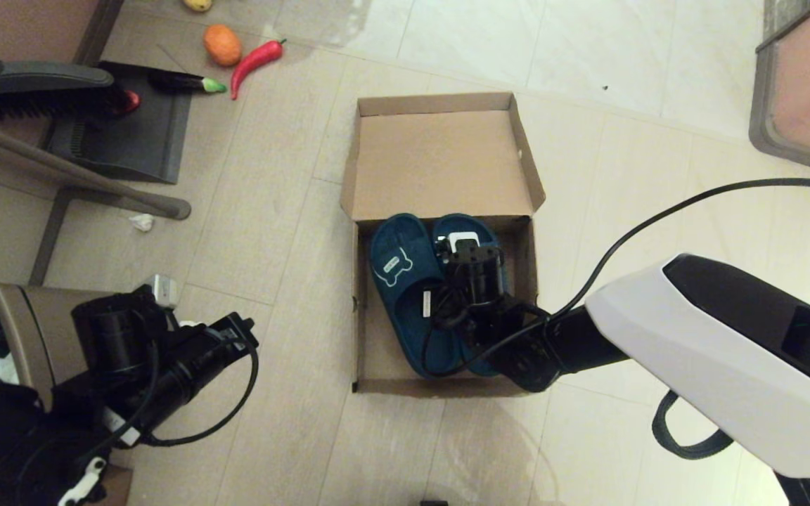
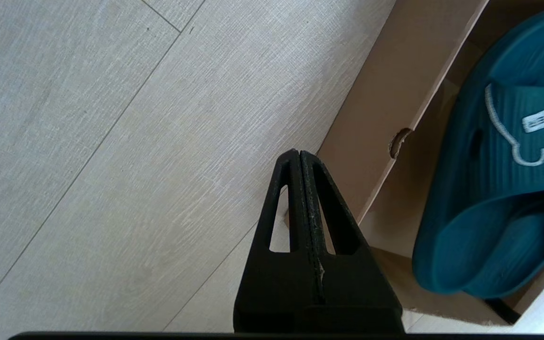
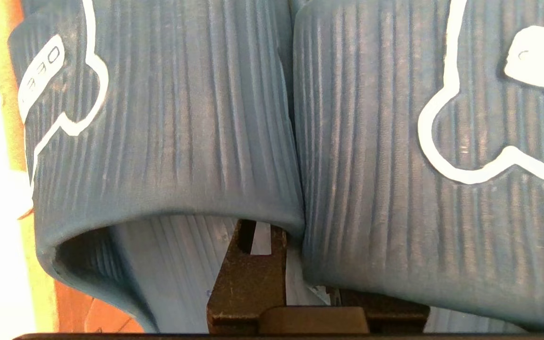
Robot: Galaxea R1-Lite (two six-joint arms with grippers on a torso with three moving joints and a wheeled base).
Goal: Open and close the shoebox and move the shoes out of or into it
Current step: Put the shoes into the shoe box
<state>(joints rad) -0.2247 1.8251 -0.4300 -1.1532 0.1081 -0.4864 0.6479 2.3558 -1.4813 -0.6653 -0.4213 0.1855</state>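
The brown shoebox [image 1: 357, 309] stands open on the floor, its lid [image 1: 440, 158] folded back on the far side. Both teal shoes [image 1: 398, 267] lie side by side inside, heels toward me. My right gripper [image 1: 447, 263] reaches down into the box. In the right wrist view one finger sits under each strap [image 3: 168, 118], and the gripper [image 3: 295, 264] is shut on the two touching strap edges. My left gripper [image 2: 300, 156] is shut and empty, held over the floor beside the box's left wall [image 2: 385, 104], apart from the near shoe [image 2: 503, 156].
A dustpan and brush [image 1: 124, 126] lie at far left, with a toy eggplant [image 1: 180, 83], red chilli [image 1: 256, 62] and an orange vegetable [image 1: 222, 44] nearby. A paper scrap [image 1: 142, 222] lies on the floor. A brown bin [image 1: 4, 316] stands by my left arm. Furniture [image 1: 806, 84] fills the far right corner.
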